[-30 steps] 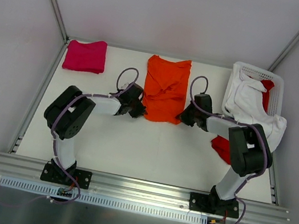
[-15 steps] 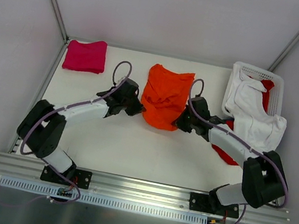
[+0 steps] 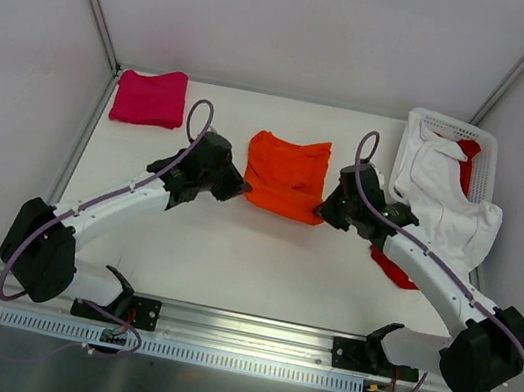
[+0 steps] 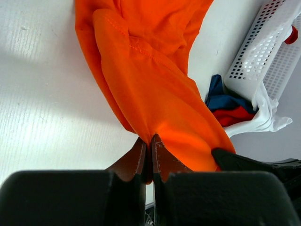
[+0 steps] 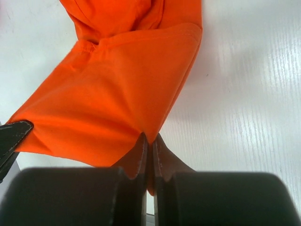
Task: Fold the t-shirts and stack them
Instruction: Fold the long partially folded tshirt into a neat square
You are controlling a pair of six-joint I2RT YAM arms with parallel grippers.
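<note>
The orange shirt point(image 3: 287, 175) lay at mid-table between the two arms. It was bunched into a rough rectangle, creased, with one layer doubled over another. In the left wrist view a stitched hem ran across the upper layer, and the cloth narrowed to a point at the jaws. The folds hid the sleeves, so their position could not be told.

The left gripper point(image 3: 240, 190) was closed tight on the shirt's near left corner, with a thin pinch of orange cloth between its fingers. The right gripper point(image 3: 323, 210) was likewise closed on the near right corner, the fabric fanning out from its tips. Both held corners stood raised off the table point(image 3: 250, 265).

A pink shirt point(image 3: 150, 96), folded flat, lay at the far left corner, well apart from the orange one. A white basket point(image 3: 488, 155) stood at the far right. A white shirt point(image 3: 445, 193) was draped over its near rim and onto the table.

A red shirt point(image 3: 394, 265) showed beside the basket, partly covered by the right arm and the white shirt. More red cloth showed inside the basket. A blue shirt point(image 4: 218, 94) appeared only in the left wrist view, as a small patch next to red and white cloth at the basket's end. Its shape could not be made out.
</note>
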